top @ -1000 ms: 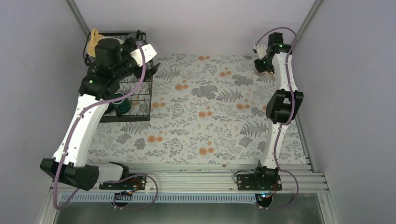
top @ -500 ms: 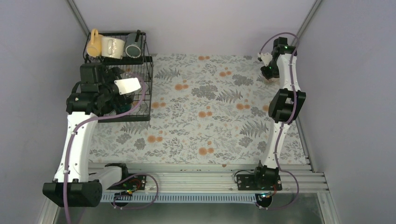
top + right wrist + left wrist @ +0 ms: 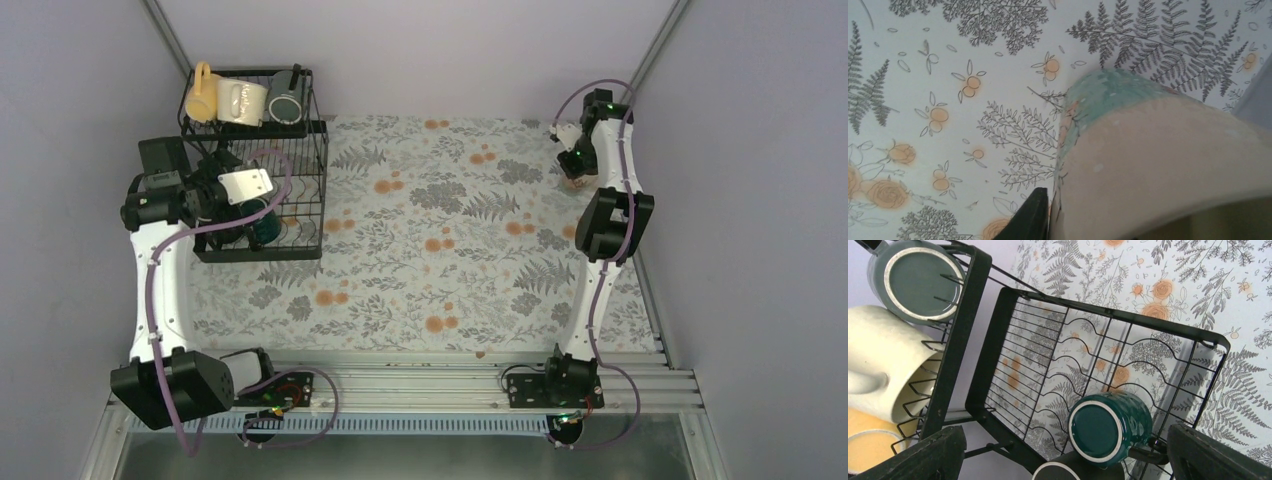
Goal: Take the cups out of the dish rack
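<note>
The black wire dish rack point(image 3: 300, 160) stands at the far left. Its upper shelf holds the yellow mug point(image 3: 200, 95), the cream mug point(image 3: 240, 100) and the dark grey mug point(image 3: 285, 103). The lower tray point(image 3: 1013, 305) holds the dark green mug point(image 3: 1110, 425) on its side and the black mug point(image 3: 1068, 472) beside it. My left gripper point(image 3: 260, 208) hangs open above these two, touching neither. My right gripper point(image 3: 573, 168) is shut on the beige mug point(image 3: 1168, 170), low over the far right of the table.
The flowered tablecloth point(image 3: 450, 240) covers the table. Grey walls close in on both sides, and the right one is next to the beige mug. The rack's upright wire side point(image 3: 322, 170) faces the table's middle. A metal rail point(image 3: 420, 380) runs along the near edge.
My left arm has drawn back from over the upper shelf to above the lower tray, uncovering the three upper mugs. My right gripper has moved toward the near edge and down with the beige mug.
</note>
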Robot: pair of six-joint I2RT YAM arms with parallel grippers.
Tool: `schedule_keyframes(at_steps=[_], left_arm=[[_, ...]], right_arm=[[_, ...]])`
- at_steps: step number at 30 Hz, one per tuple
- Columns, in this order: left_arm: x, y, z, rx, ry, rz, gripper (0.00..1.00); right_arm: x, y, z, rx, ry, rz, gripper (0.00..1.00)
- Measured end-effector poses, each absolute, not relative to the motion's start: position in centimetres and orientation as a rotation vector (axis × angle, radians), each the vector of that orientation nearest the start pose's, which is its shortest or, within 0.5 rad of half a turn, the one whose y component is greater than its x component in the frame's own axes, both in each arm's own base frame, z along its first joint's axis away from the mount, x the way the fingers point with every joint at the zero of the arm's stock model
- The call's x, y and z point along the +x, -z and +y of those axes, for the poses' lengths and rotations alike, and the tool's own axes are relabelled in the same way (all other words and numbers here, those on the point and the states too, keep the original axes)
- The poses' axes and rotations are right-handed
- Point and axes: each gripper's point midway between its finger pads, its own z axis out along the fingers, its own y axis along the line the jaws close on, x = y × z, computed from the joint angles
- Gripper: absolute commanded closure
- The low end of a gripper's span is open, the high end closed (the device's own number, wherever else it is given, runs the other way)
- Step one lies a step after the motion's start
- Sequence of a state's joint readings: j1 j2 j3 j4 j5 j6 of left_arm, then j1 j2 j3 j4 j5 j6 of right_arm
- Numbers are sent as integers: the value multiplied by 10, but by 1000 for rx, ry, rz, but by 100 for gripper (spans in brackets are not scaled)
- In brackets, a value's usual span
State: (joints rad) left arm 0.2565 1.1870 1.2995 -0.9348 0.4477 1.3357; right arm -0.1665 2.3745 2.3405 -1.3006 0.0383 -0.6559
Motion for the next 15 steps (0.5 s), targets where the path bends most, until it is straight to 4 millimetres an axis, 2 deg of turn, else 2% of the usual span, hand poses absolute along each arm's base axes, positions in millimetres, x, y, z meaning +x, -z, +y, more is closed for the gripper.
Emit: schedule_keyframes(at_steps=[6, 12, 15], left_arm=[[319, -277, 15, 1352, -260, 1863, 0], [319, -279, 19, 1328, -252, 1863, 0], [319, -281, 23, 1306, -253, 1871, 0]], right_arm=[[517, -113, -98, -699, 231, 2806, 44], [521, -116, -99, -684, 257, 2778, 23], [518, -128, -98, -677, 274, 2750, 8]])
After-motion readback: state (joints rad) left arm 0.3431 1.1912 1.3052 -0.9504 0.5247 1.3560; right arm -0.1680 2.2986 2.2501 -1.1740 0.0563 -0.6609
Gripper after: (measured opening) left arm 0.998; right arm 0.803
